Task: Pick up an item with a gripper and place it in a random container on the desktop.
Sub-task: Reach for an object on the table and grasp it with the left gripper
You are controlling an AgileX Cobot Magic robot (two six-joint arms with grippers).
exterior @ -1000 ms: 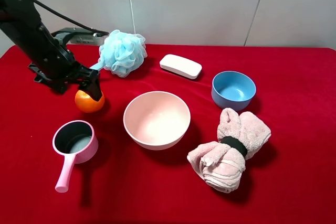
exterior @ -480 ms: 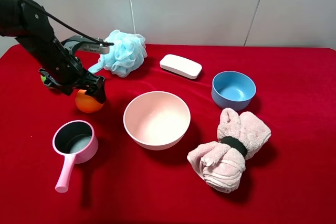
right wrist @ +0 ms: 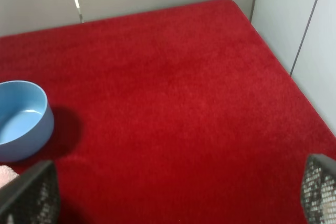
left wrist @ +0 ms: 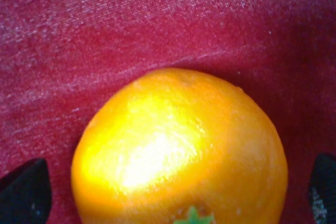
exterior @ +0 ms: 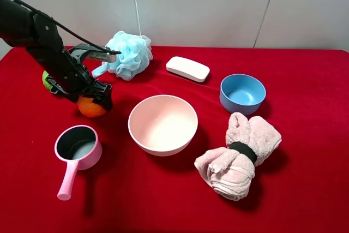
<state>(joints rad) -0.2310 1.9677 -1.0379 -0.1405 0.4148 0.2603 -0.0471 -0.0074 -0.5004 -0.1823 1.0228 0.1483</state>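
The orange point(exterior: 89, 108) rests on the red desktop point(exterior: 305, 189) at the left. My left gripper point(exterior: 97, 95) hangs right over it, open. In the left wrist view the orange point(left wrist: 178, 140) fills the lower middle of the picture, stem end towards the camera. The gripper point(left wrist: 173, 188) has one fingertip on each side of the fruit, with red cloth showing in the gaps. The pale pink bowl point(exterior: 163, 144) stands empty to the orange's right. My right gripper point(right wrist: 176, 192) is open over bare red cloth and does not show in the exterior view.
A green lime point(exterior: 47, 80) lies behind the left arm. A pink saucepan point(exterior: 76, 148) sits in front of the orange. A blue loofah point(exterior: 128, 54), a white case point(exterior: 187, 69), a blue bowl point(exterior: 242, 94) and a rolled pink towel point(exterior: 237, 156) lie around the bowl.
My left arm has lowered and swung to the right, uncovering the lime. The gripper has settled lower around the orange, which has stayed in place.
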